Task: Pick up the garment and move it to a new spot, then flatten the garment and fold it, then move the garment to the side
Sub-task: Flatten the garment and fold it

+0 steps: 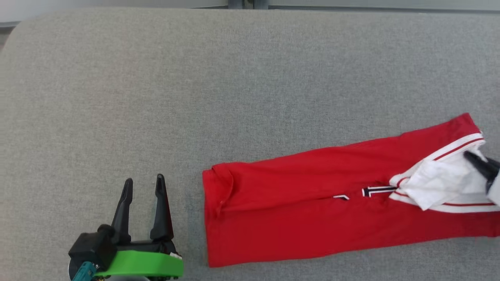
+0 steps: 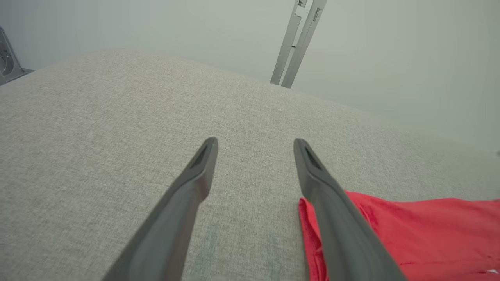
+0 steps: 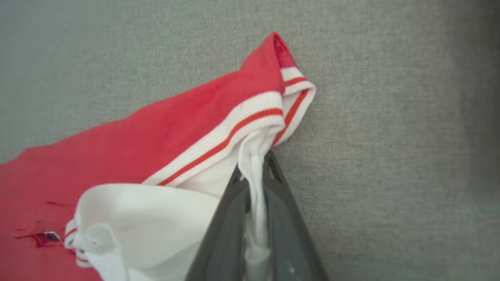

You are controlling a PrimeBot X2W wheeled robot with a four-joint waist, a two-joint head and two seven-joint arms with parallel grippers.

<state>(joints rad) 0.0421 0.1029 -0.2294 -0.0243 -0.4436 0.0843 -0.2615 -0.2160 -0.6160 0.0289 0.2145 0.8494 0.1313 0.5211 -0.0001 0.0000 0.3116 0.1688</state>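
Two hands: right hand (image 3: 254, 168) clamped on white trim (image 3: 250, 150) of the red garment (image 1: 304, 203) lying on the surface (image 1: 195, 78), left hand (image 1: 144, 180) open beside its hem; thin pinch may slip if pulled.

**Left gripper idle and spread, right gripper clamped**

The left gripper (image 1: 144, 178) sits at the lower left of the head view, its two dark fingers (image 1: 159, 203) pointing up and held apart with nothing between them. At that view's right edge, the right gripper (image 3: 254, 171) has its fingers pressed together, pinching a white fold of the garment (image 3: 175, 128).
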